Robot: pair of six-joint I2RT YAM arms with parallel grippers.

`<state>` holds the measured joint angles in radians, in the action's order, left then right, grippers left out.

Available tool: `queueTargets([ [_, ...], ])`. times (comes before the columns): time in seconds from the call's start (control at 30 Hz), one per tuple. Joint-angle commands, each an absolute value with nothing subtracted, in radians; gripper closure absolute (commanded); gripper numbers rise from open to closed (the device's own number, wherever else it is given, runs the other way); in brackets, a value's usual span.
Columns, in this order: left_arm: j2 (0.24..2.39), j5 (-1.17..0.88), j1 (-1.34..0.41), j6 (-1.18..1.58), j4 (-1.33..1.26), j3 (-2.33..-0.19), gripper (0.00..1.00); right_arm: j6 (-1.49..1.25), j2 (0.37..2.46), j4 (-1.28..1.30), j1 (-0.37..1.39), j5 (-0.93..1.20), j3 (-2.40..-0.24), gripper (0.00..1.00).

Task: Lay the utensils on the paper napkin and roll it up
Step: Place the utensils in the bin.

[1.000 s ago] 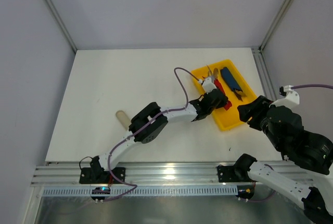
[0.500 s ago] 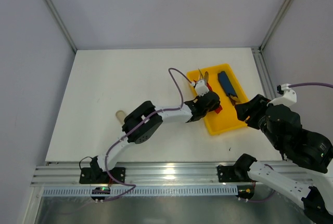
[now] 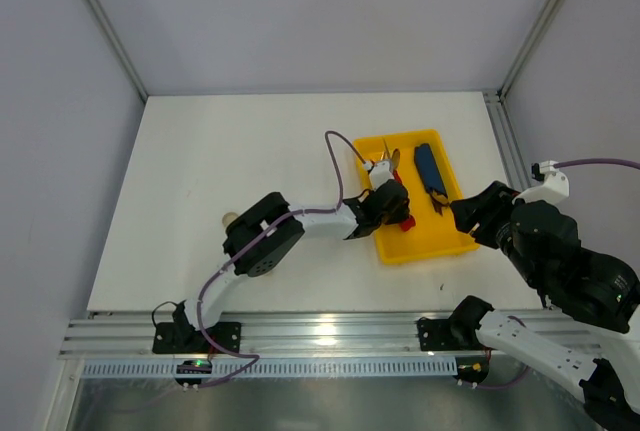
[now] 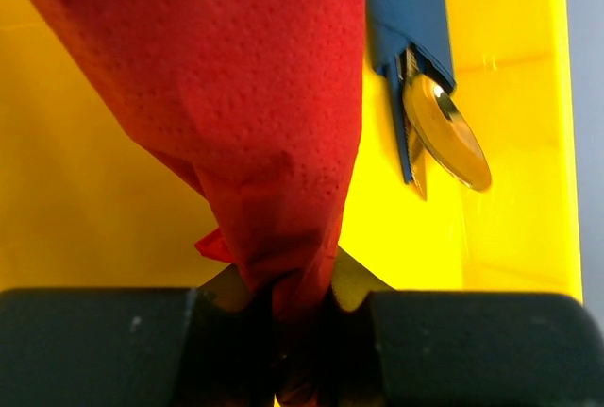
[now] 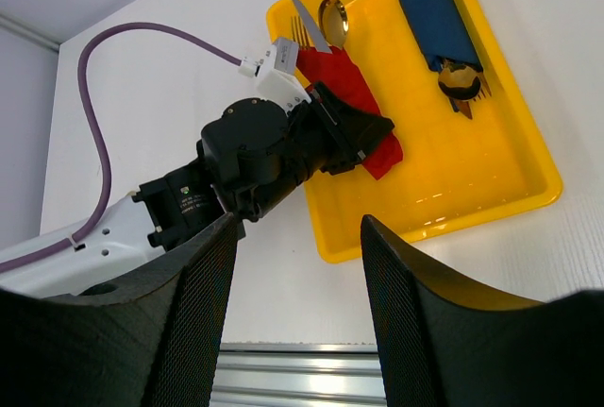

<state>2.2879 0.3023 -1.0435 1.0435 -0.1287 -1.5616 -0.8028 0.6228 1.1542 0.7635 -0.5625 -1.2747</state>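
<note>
— White tabletop (image 3: 250,151), plain grey walls all round, and a yellow tray (image 3: 432,233) off to the right. What can't you make out?

— Quite a bit. The left gripper (image 3: 392,207) sits over the tray and covers the middle of the paper napkin (image 4: 255,95). From above, only red scraps show on either side of it. A pale beige tube (image 3: 229,218) on the table is mostly behind the left arm's elbow.

— Is the napkin gripped?

— Yes, the black fingers are pinched tight on its bunched lower end. It is soft, dimpled, bright red paper, gathered into a long loose fold. It lies inside the tray on the left side.

— And the utensils (image 5: 321,22)?

— Only their heads show, beyond the napkin's far end at the tray's back corner. There is a shiny oval spoon (image 5: 331,16), some fork (image 5: 298,30) tines and a thin pointed blade (image 5: 307,10). I cannot tell whether the handles run inside the red fold.

— What about the other side of the tray?

— A flat dark-blue wrap (image 5: 434,1) lies there, apart from the red one. A second gold spoon bowl (image 4: 445,128) and some tines poke out of its near end. The tray itself is smooth glossy plastic with a raised rim.

— And the right gripper (image 5: 300,308)?

— It hangs above the near edge of the tray with its textured dark fingers spread apart and nothing between them.
</note>
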Motion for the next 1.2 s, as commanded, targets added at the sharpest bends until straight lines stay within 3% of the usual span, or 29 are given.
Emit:
queueTargets([
  [0.0,2.24,0.19,-1.039,0.971,-0.19,-1.606,1.0,-0.788,0.63,1.118,0.762,-0.572,-1.276,0.41],
  [0.47,2.342,0.011,-0.989,1.118,-0.193,-1.721,1.0,-0.779,0.63,1.115,0.762,-0.581,-1.264,0.41],
  [1.17,2.437,-0.046,-0.962,1.192,-0.135,-1.83,1.0,-0.773,0.641,1.095,0.762,-0.571,-1.252,0.41],
])
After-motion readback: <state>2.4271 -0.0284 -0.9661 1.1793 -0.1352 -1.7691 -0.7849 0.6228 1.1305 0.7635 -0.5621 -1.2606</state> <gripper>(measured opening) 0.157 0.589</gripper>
